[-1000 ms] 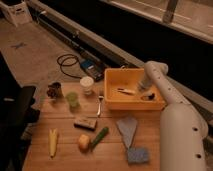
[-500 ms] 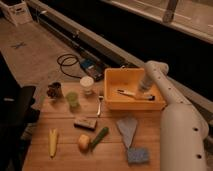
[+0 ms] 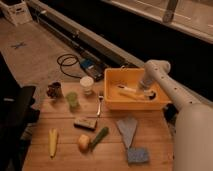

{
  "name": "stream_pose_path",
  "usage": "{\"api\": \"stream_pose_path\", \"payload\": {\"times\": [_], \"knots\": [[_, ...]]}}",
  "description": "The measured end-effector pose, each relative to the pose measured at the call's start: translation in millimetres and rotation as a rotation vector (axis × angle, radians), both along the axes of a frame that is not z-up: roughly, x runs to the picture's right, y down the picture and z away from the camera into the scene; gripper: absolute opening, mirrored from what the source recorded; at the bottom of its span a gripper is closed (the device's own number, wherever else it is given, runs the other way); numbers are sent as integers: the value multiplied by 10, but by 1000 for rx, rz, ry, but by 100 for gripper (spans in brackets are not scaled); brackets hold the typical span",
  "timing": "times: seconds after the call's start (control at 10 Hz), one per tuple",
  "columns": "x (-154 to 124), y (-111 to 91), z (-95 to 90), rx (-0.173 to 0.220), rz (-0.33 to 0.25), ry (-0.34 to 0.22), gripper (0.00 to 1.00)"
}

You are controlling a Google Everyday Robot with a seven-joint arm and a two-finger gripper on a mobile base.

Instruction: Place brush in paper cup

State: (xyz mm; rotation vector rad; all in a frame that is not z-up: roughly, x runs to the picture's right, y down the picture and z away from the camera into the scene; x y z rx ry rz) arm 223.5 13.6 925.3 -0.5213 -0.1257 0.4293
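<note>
The brush (image 3: 128,90), slim with a pale handle, is held up inside the yellow bin (image 3: 131,103) at the table's back right. My gripper (image 3: 145,94) reaches down into the bin from the right, around the middle of the brush; the brush's dark right end shows to the right of the gripper. The white paper cup (image 3: 87,85) stands upright on the table left of the bin, apart from the gripper.
A metal fork (image 3: 99,105) lies next to the bin. A green cup (image 3: 72,100) and a dark object (image 3: 54,90) stand at the left. Nearer the front lie a sponge block (image 3: 85,122), yellow item (image 3: 52,141), apple (image 3: 83,143), green vegetable (image 3: 99,137), grey cloth (image 3: 127,129) and blue sponge (image 3: 137,155).
My gripper has closed and risen slightly inside the bin. The brush has been lifted too; nothing else has moved.
</note>
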Motion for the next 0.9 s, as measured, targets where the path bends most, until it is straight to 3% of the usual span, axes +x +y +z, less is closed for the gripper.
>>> {"api": "stream_pose_path", "payload": {"times": [0.3, 0.5, 0.6, 0.9], "knots": [[-26, -525, -562, 146, -24, 17, 0], [-82, -825, -840, 231, -35, 9, 0], [-181, -1012, -1017, 290, -53, -20, 0], [-759, -1216, -1248, 374, -117, -148, 0]]}}
